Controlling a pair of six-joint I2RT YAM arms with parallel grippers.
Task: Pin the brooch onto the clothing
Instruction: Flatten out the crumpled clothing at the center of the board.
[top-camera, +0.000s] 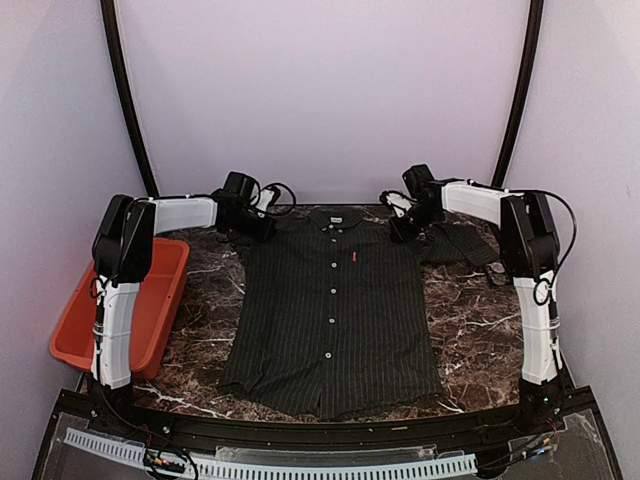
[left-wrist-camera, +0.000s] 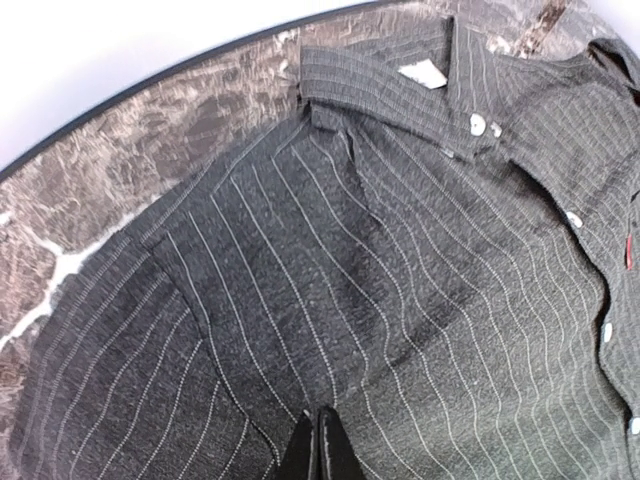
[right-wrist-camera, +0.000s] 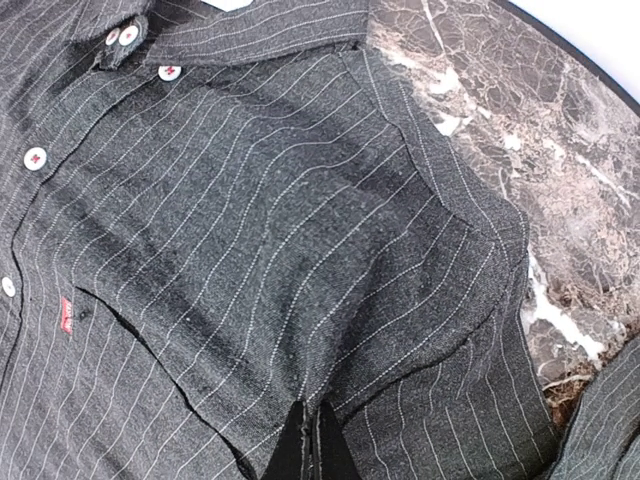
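The clothing (top-camera: 330, 310), a dark pinstriped shirt with white buttons and a small red chest tag (top-camera: 354, 258), lies flat, front up, on the marble table (top-camera: 205, 270). My left gripper (top-camera: 258, 225) sits on the shirt's right shoulder. In the left wrist view its jaws (left-wrist-camera: 318, 420) are pressed together, with the cloth (left-wrist-camera: 350, 250) drawn up to their tips. My right gripper (top-camera: 400, 228) sits on the opposite shoulder. In the right wrist view it (right-wrist-camera: 312, 415) is shut on a pinch of puckered cloth (right-wrist-camera: 250, 220). The brooch is not in view.
A red bin (top-camera: 130, 310) stands at the table's left edge beside the left arm. A small dark item (top-camera: 497, 277) lies on the marble by the shirt's left sleeve (top-camera: 462, 242). A black curved rim borders the table's far side (left-wrist-camera: 150, 75).
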